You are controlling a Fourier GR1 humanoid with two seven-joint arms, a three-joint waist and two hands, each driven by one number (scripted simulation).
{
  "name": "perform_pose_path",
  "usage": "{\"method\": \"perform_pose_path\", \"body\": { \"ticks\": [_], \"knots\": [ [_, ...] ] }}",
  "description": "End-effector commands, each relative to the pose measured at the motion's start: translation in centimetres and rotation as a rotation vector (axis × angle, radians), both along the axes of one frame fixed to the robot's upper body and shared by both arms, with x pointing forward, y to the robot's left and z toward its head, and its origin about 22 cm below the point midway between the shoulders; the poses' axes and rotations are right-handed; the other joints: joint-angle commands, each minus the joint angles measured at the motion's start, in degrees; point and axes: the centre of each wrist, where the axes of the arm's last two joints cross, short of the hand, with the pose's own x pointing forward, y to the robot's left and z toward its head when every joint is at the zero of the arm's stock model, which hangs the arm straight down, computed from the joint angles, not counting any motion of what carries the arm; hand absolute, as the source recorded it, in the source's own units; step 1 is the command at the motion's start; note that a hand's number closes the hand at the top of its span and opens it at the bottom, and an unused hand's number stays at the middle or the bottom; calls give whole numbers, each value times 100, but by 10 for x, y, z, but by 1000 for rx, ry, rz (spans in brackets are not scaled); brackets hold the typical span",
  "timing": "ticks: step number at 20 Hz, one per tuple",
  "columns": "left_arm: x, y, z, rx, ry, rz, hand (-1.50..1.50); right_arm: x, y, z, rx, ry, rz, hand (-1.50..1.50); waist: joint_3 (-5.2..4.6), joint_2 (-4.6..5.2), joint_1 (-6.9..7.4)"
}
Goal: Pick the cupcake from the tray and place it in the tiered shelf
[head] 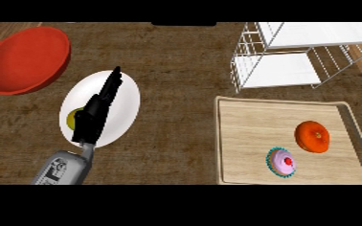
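A red bowl (28,60) sits at the far left corner of the wooden counter (176,76), cut off by the view's left side. Just beside it, nearer the front edge, lies a white plate (126,106). A small yellow-green thing (71,118) rests on the plate's left part; most of it is hidden and what it is cannot be told.

The robot's left hand (96,114) hangs over this plate. Its grey forearm (63,167) comes in from the counter's front edge at the left, and the black fingers (112,84) stretch straight toward the far edge, reaching just past the plate's far rim. The hand is released and grasps nothing. Whether it touches the plate cannot be told.

The middle of the counter is bare wood grain.

Toward the right, a wire shelf (244,52) with white tiers stands at the far right corner, its upper tier above the lower one. In front of it, near the front right corner, lies a pale wooden tray (247,139) with a raised rim. The tray and the shelf are near each other but apart.

The cupcake (283,162), pink-frosted with a red dot on top and a teal wrapper, sits upright on the tray, close to its front edge and a little left of its middle. Just beside it, farther back and to the right, lies a round orange fruit (312,136). The two look almost touching. The cupcake is well apart from the left hand.
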Motion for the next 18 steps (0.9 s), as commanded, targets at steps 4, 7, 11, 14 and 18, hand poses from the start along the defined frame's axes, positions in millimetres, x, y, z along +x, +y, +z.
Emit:
{"method": "perform_pose_path", "body": {
  "ticks": [4,7,11,14,18],
  "knots": [
    [12,5,3,10,-11,19,0,4,35,25,-51,-17,-49,-150,5,-15,-57],
    [-4,6,-2,7,15,-20,0,16,37,27,-60,-23,-74,-150,1,-22,2],
    [1,15,5,-1,1,7,0,21,41,18,-89,-19,-93,-150,5,-32,-46],
    [-4,-7,-13,-5,0,18,0,28,48,4,-65,-1,-72,-150,9,-23,-80],
    [-1,17,10,-9,1,13,0,35,61,-4,-71,2,-70,-150,10,-29,-53]
  ]
}}
